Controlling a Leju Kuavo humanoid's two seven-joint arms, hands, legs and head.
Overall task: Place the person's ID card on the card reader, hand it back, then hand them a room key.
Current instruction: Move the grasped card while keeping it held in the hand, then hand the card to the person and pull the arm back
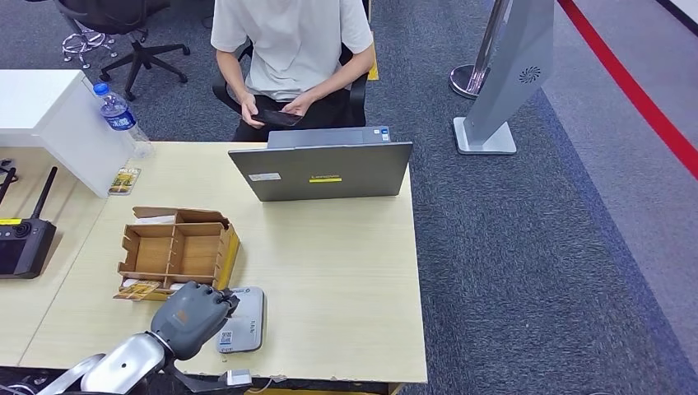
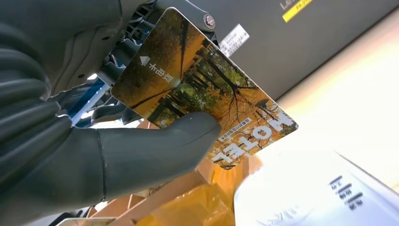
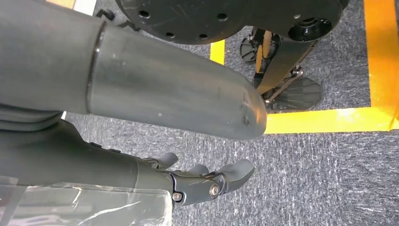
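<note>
Table [image 1: 346,271]: light wood, filling the centre and lower left of the head view; its far edge meets the seated person [image 1: 290,58] at the top centre, who holds a dark phone in both hands.

Laptop [image 1: 325,169]: open, standing at the far edge between me and the person, lid back toward me. It blocks the straight line for a handover.

Cardboard organiser [image 1: 174,247]: left of centre, just beyond my left hand [image 1: 193,317].

Card reader [image 1: 243,321]: grey, lower centre, partly under my left hand.

Room key [image 2: 202,89]: a hotel card with an autumn tree print. In the left wrist view my thumb [image 2: 155,146] presses it against the fingers behind; it is clamped, held above the table near the reader.

Right hand [image 3: 207,183]: hanging over carpet, fingers loosely apart, holding nothing.

Risks, as I judge them: the thumb covers the middle of one long edge only, so the card could pivot or slip out if I swing fast. Lifting straight forward could clip the organiser wall or the laptop lid.

Open room: bare tabletop to the right of the reader and the laptop's right end. The person's hands are busy, so release may find no taker.
</note>
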